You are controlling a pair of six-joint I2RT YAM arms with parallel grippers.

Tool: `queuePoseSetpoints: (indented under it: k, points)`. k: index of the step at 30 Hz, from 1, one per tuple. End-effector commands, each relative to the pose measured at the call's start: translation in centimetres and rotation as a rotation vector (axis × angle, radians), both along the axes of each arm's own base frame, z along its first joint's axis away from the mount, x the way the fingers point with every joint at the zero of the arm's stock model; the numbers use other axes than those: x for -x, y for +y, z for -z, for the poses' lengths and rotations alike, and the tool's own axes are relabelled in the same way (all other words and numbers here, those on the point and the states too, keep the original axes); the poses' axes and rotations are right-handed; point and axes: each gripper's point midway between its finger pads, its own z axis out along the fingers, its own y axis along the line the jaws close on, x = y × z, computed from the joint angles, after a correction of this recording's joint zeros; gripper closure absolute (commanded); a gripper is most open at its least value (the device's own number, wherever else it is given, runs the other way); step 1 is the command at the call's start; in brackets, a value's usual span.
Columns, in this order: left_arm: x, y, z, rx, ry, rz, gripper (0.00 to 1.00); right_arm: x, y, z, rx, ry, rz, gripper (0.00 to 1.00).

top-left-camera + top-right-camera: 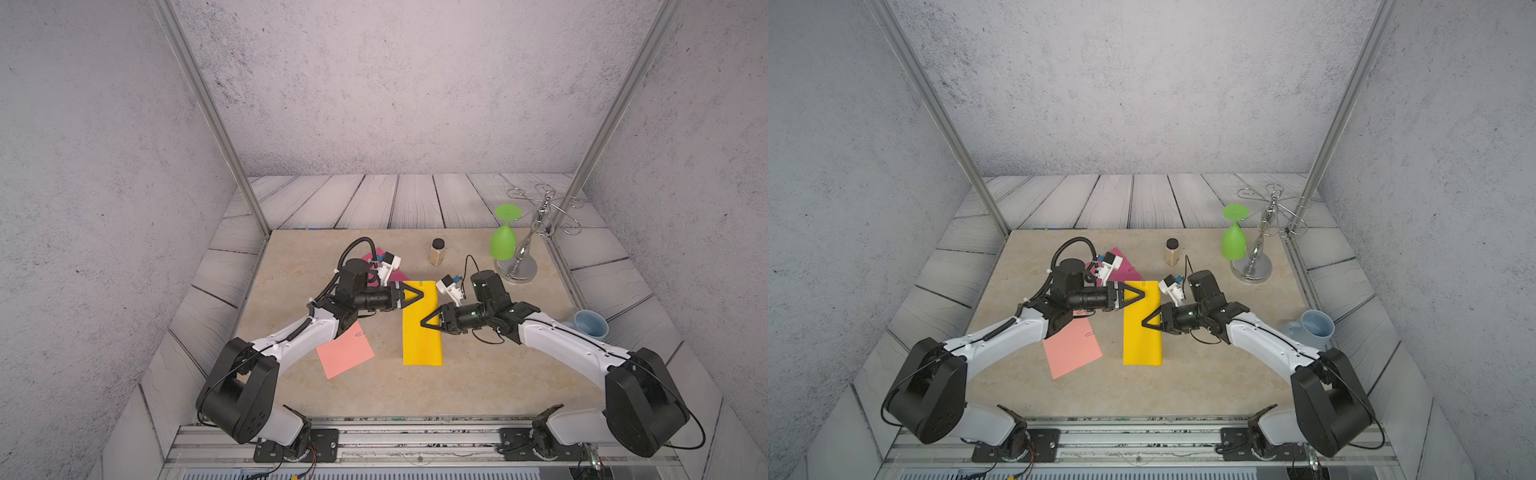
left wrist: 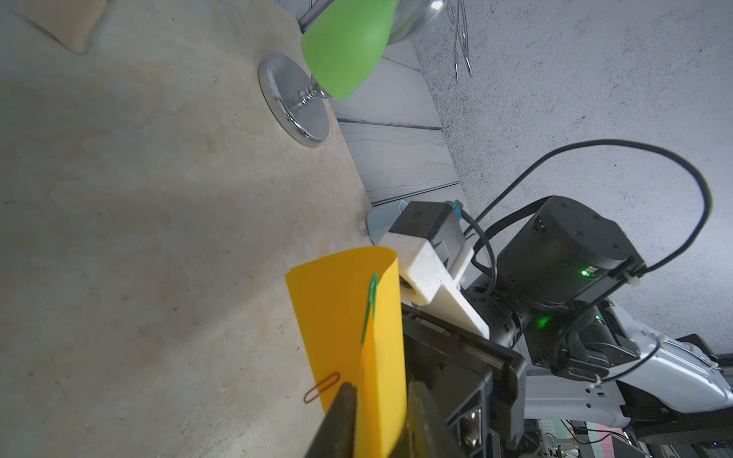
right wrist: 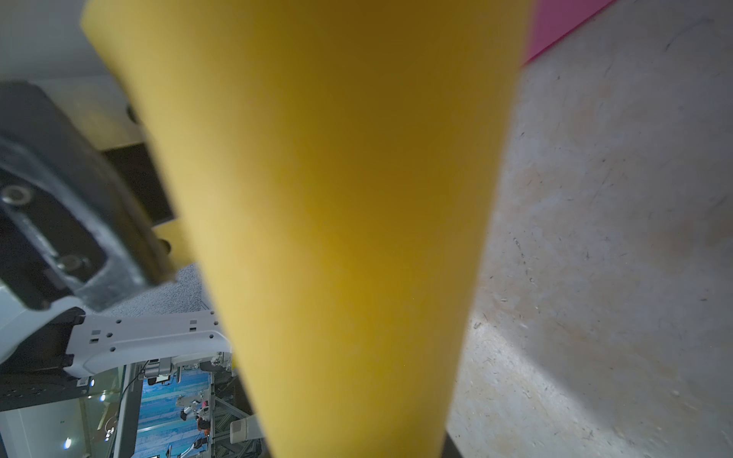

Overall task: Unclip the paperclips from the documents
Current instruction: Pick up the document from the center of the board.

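I have the plain yellow paper sheet (image 1: 420,347) held up above mid-table between the two arms, one long side curled, the whole sheet well off the beige stone-look tabletop (image 1: 478,374). The right gripper (image 1: 424,323) is clenched on that curled side; its wrist view shows little but yellow paper running down into the jaws. The left gripper (image 1: 419,296) sits near the sheet's far end. In the left wrist view its dark fingers (image 2: 337,420) stand either side of the upright fold, and I cannot tell whether they are pinching paper yet. Just beside one finger a small orange wire paperclip (image 2: 322,388) hangs on the sheet's edge, half over the table. A green wire paperclip (image 2: 371,305) rides farther along the fold. I take the orange one to be the target. To do this well I want the tips on the wire loop alone, not on paper. Then I would draw along the clip's length, straight off the edge, while the right claw holds the sheet taut. A sideways tug would likely crease or tear such thin paper, or drag it from the right grip. The salmon pink sheet (image 1: 345,353) and magenta sheet (image 1: 1121,266) lie apart from this.
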Motion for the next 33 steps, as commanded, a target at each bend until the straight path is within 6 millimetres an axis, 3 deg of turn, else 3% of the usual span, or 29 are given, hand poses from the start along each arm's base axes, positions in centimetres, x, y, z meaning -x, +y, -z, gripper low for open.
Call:
queuePoseSetpoints:
  k: [1, 13, 23, 28, 33]
  points:
    - [0.0, 0.2, -0.3, 0.022, -0.007, 0.005, 0.75, 0.3, 0.9, -0.6, -0.009, -0.017, -0.046, 0.62]
    - [0.1, 0.4, -0.4, 0.022, -0.017, 0.0, 0.86, 0.7, 1.0, -0.3, 0.013, -0.019, -0.06, 0.62]
    - [0.4, 0.6, -1.3, 0.012, -0.035, 0.002, 0.98, 0.5, 0.9, -0.7, 0.018, -0.038, -0.056, 0.56]
    - [0.6, 0.6, -1.8, -0.001, -0.051, 0.017, 1.0, 0.6, 0.6, -0.9, 0.035, -0.06, -0.058, 0.45]
    - [1.7, 1.0, -1.8, -0.078, -0.085, 0.075, 1.0, 0.7, -0.3, -1.0, 0.105, -0.111, -0.057, 0.29]
